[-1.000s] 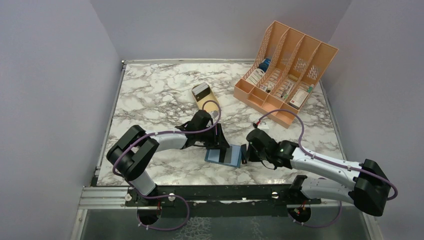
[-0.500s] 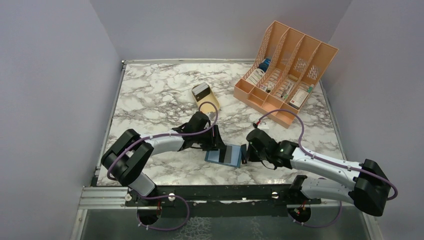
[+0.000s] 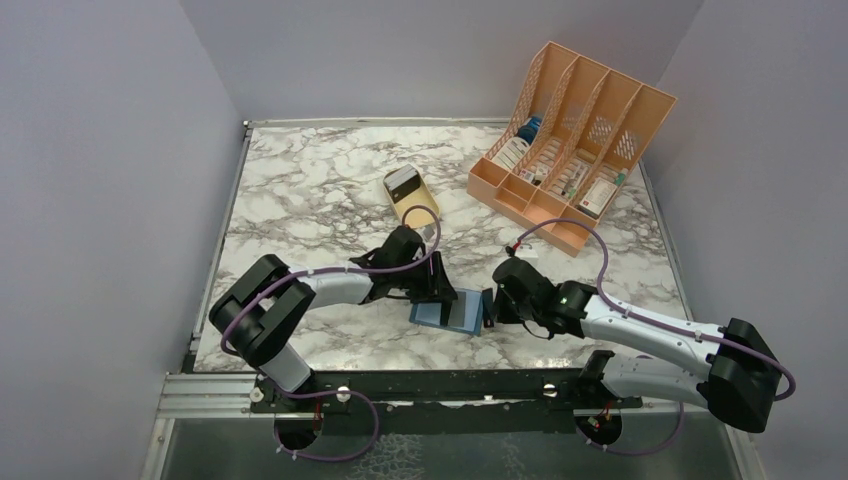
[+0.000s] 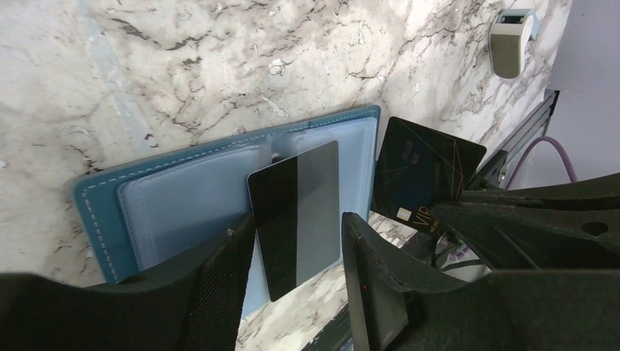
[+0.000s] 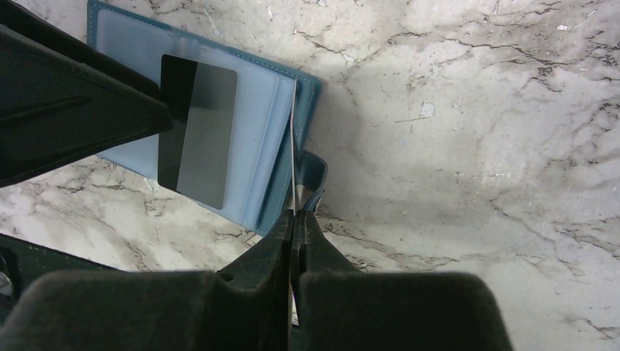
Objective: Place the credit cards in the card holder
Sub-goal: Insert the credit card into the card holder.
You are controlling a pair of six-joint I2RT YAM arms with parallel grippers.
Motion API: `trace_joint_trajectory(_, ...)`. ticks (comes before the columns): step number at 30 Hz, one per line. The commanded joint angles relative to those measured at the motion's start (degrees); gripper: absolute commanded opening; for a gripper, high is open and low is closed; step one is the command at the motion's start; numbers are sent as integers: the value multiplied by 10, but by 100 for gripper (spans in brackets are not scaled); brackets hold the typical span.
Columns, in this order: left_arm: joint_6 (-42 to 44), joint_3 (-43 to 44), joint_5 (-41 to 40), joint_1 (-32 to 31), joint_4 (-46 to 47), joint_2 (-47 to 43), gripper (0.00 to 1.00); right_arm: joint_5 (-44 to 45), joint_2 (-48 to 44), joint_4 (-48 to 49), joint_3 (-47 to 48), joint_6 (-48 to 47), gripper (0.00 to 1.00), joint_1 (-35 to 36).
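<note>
The card holder [image 3: 430, 315] [image 4: 183, 197] [image 5: 259, 146] lies open on the marble, pale blue pockets up, teal border around them. A black and grey credit card [image 4: 307, 183] [image 5: 205, 131] rests lengthwise on its pocket. My left gripper [image 3: 444, 294] [image 4: 300, 223] is part open just above that card. A second credit card [image 4: 424, 172], black with gold VIP lettering, stands on edge at the holder's right side. It shows in the right wrist view as a thin pale line [image 5: 294, 146]. My right gripper [image 3: 491, 305] [image 5: 295, 213] is shut on it.
A tan oval tray [image 3: 421, 205] with a black and white item in it sits behind the left arm. An orange slotted rack [image 3: 572, 140] stands at the back right. The dark front rail [image 3: 430, 385] runs just below the holder.
The left arm's elbow shifted slightly and its gripper edged a little further over the holder. The right arm has not moved.
</note>
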Motion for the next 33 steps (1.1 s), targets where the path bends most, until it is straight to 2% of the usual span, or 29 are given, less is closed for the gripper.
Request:
trace_joint_trajectory(1, -14, -2, 9, -16, 12, 13, 50, -8, 2, 15, -6, 3, 1, 0)
trace_joint_trajectory(18, -43, 14, 15, -46, 64, 29, 49, -5, 3, 26, -13, -1, 1, -1)
trace_joint_trajectory(23, -39, 12, 3, -53, 71, 23, 48, 15, 9, 42, -12, -17, 1, -1)
trace_joint_trajectory(33, -51, -1, -15, -66, 81, -1, 49, 59, 16, 5, 28, -35, 1, -1)
